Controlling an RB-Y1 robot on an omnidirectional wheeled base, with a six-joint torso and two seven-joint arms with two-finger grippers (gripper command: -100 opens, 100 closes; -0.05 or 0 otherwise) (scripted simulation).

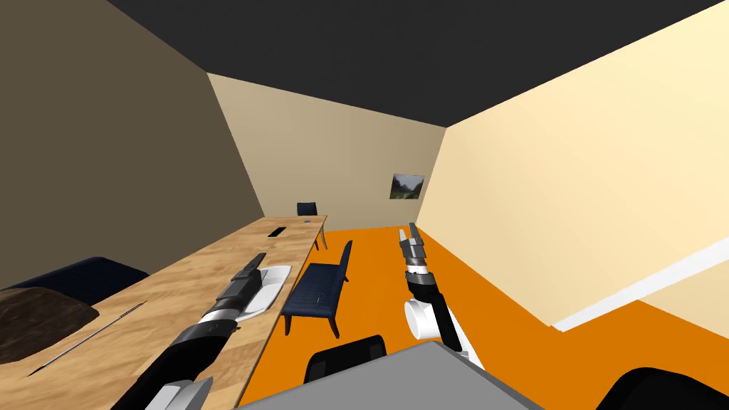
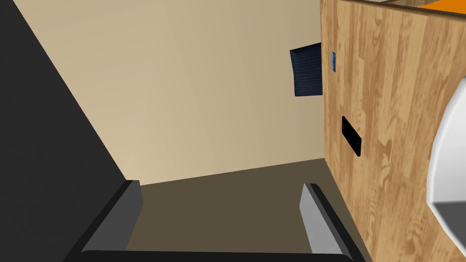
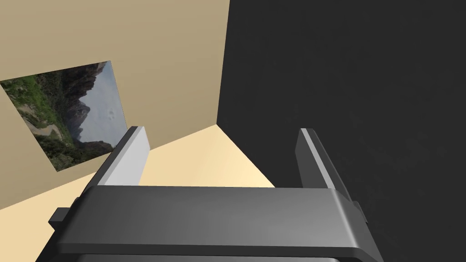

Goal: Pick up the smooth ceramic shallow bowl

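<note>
on the wooden table (image 1: 181,279) the white shallow bowl (image 1: 275,282) lies just beside my left gripper (image 1: 255,262), fingers wide and empty. i'd shift sideways until one blade clears the rim, dip, then close gently. right gripper (image 1: 411,235) wide, idle.

Light is flat and even. In the head view the right wall (image 1: 605,164) glows pale cream, the left wall (image 1: 107,142) sits dim brown, and the ceiling (image 1: 399,57) is dark grey. The wide lens splays the walls to the corners and rolls the scene. The counter (image 1: 185,277) grain is crisp. The bowl (image 2: 448,150) shades from white to grey.
</note>
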